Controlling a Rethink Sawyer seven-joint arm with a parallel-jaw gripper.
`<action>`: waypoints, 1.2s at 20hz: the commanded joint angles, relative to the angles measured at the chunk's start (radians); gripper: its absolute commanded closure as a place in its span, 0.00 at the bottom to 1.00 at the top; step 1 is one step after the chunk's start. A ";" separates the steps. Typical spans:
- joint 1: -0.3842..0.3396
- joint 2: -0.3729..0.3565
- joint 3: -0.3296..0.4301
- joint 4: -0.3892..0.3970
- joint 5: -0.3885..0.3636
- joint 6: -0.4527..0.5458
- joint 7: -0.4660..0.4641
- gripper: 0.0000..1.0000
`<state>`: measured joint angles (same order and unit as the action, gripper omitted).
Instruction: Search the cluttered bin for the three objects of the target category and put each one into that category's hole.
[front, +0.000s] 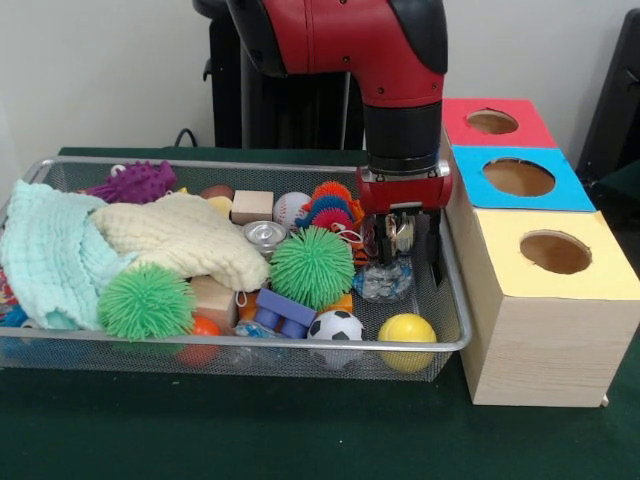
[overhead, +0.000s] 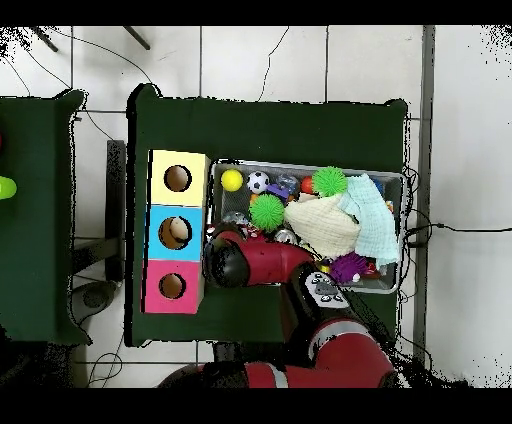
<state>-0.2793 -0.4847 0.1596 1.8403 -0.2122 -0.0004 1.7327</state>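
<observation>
The claw (front: 404, 262) hung low inside the wire basket (front: 452, 300), over a clear glassy object (front: 383, 283) directly beneath it; its fingers were apart. A yellow ball (front: 407, 329) lay just in front, the three-holed box (front: 545, 330) alongside.

A dark green cloth (front: 300, 440) covers the table, and black cables (overhead: 120, 110) trail across the tiled floor (overhead: 260, 60).

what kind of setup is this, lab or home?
Most likely a robotics lab test cell: a wire bin of toys on a green-covered table, a wooden sorting box with three colour-coded holes, cables across tiled floor.
</observation>
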 joint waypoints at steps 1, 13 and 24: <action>0.034 0.063 -0.005 -0.036 -0.039 -0.082 0.124 0.00; 0.041 0.042 -0.064 -0.051 -0.039 -0.042 0.098 0.00; -0.013 -0.001 -0.051 -0.036 -0.070 0.010 0.062 0.00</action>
<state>-0.2512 -0.4880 0.1042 1.8390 -0.2311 -0.0238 1.7327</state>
